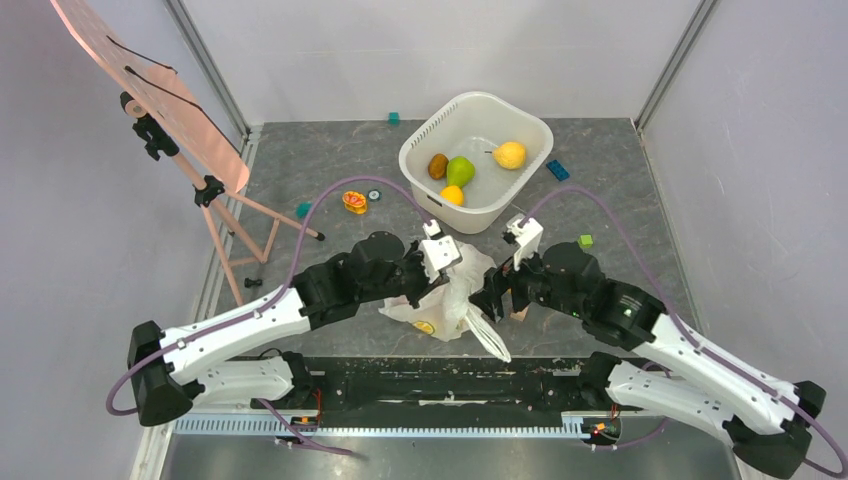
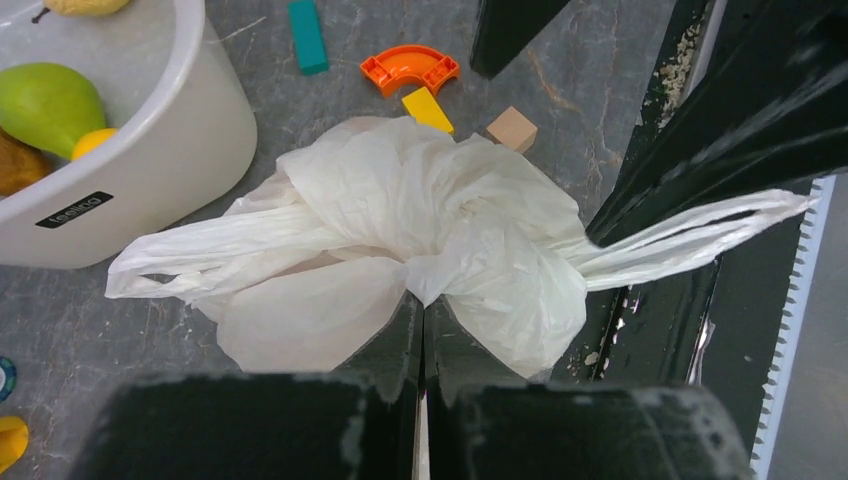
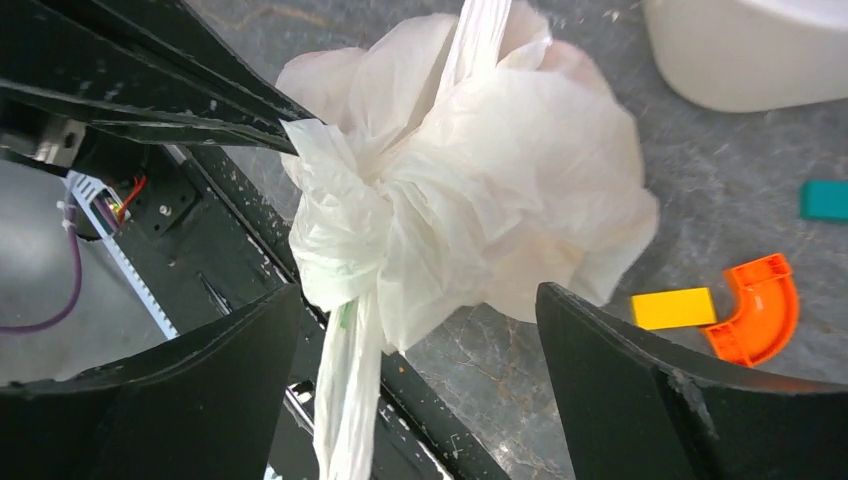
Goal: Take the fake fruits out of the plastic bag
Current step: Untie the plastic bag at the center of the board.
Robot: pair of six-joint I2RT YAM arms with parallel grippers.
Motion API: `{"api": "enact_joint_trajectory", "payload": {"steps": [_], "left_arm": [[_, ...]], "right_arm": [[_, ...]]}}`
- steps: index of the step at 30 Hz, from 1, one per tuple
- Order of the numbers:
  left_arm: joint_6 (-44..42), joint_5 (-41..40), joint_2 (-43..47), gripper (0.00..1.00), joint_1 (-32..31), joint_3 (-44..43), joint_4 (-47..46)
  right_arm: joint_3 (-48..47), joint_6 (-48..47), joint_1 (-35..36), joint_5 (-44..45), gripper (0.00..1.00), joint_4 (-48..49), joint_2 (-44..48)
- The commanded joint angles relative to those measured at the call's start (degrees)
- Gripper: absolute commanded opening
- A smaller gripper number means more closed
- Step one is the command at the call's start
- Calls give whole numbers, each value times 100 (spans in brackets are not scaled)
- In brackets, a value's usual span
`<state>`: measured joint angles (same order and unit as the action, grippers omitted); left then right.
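The white crinkly plastic bag [image 1: 450, 300] is held up, bunched and knotted, above the grey table between my arms. My left gripper [image 2: 422, 298] is shut on a fold of the bag [image 2: 400, 220] at its bunched top. My right gripper [image 3: 420, 300] is open wide, its fingers [image 3: 640, 380] on either side of the bag's lower part [image 3: 470, 180], with a loop handle [image 3: 350, 400] hanging between them. Anything inside the bag is hidden; a faint peach tint shows through the plastic. A green fruit [image 1: 460, 170], a yellow fruit [image 1: 510, 154] and two smaller ones lie in the white tub [image 1: 530, 125].
The tub [image 2: 150, 150] stands just behind the bag. Small toy blocks lie near it: orange curved [image 2: 408, 68], yellow [image 2: 427, 108], tan [image 2: 511, 128], teal [image 2: 308, 35]. A pink easel [image 1: 150, 100] stands at the far left. The black base rail [image 1: 450, 385] runs along the near edge.
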<state>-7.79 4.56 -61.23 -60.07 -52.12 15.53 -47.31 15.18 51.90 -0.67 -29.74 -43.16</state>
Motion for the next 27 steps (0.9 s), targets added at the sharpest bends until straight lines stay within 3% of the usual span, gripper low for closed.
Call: {"api": "enact_joint_trajectory", "payload": {"steps": [1,8,10,13,20,27], "left_arm": [[23,-25,-148,2,7,-14,-82],[321,-5,-30,2,10,438,-400],[295,-24,-1,2,6,439,-378],[276,-84,-2,2,8,430,-332],[366,-199,30,2,5,498,-296],[1124,-1937,240,2,70,659,-91]], "right_arm": [[371,178,-5,-200,87,762,-187],[800,315,-4,184,72,1188,-429],[828,299,-4,295,63,1202,-470],[842,299,-4,518,36,1205,-425],[914,437,-20,1093,1,1206,-142],[1043,1153,-618,2562,0,653,107]]}}
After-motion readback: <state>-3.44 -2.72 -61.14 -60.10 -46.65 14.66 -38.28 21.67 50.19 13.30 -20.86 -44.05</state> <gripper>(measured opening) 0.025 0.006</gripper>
